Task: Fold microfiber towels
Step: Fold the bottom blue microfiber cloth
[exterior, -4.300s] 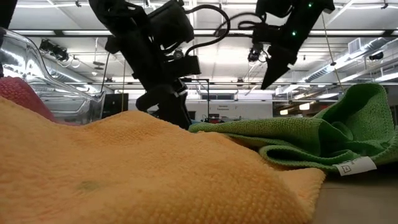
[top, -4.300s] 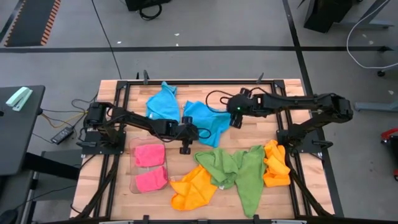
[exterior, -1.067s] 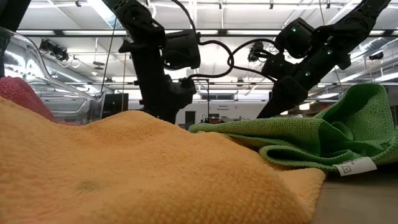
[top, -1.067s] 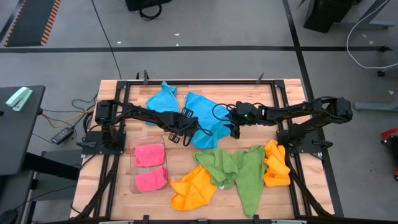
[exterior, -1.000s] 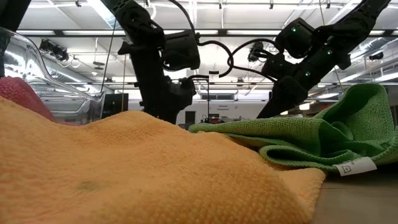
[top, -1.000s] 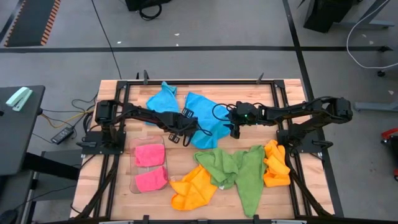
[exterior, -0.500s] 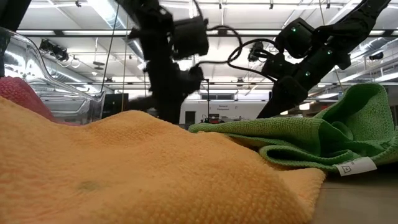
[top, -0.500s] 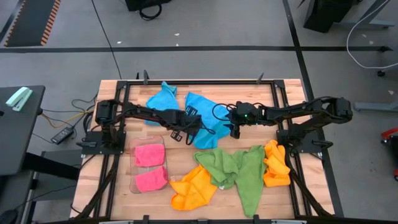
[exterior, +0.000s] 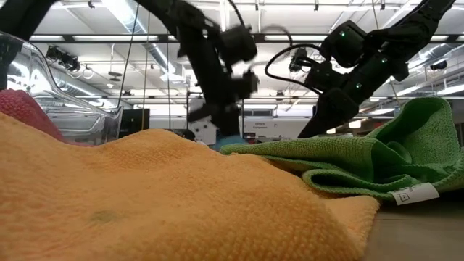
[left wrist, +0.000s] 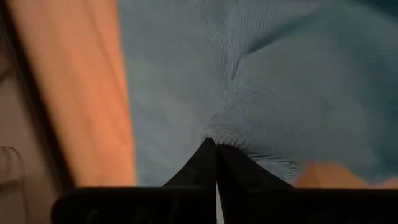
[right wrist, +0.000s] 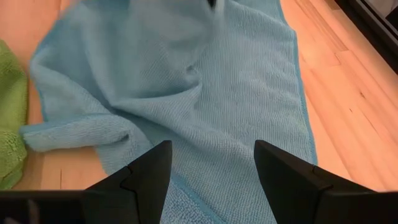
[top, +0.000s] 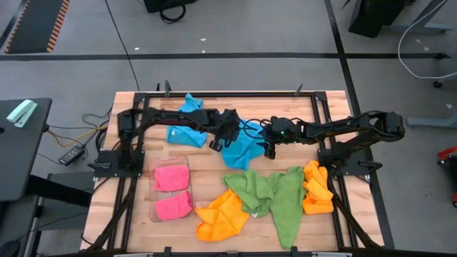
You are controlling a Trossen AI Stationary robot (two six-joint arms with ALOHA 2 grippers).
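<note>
Two pink towels (top: 172,191) folded in tray (top: 153,214). Left tool (top: 223,134) clamped on blue towel (top: 239,148); right tool (top: 269,146) beside, jaws apart. Orange, green unfolded.

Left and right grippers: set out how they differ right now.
The left gripper is shut, pinching a fold of the blue towel; the right gripper stands open with nothing between its fingers. In the left wrist view the cloth bunches at the left gripper's fingertips, while the right gripper hangs over cloth that lies flatter. Both are at the same blue towel near the table's middle.
</note>
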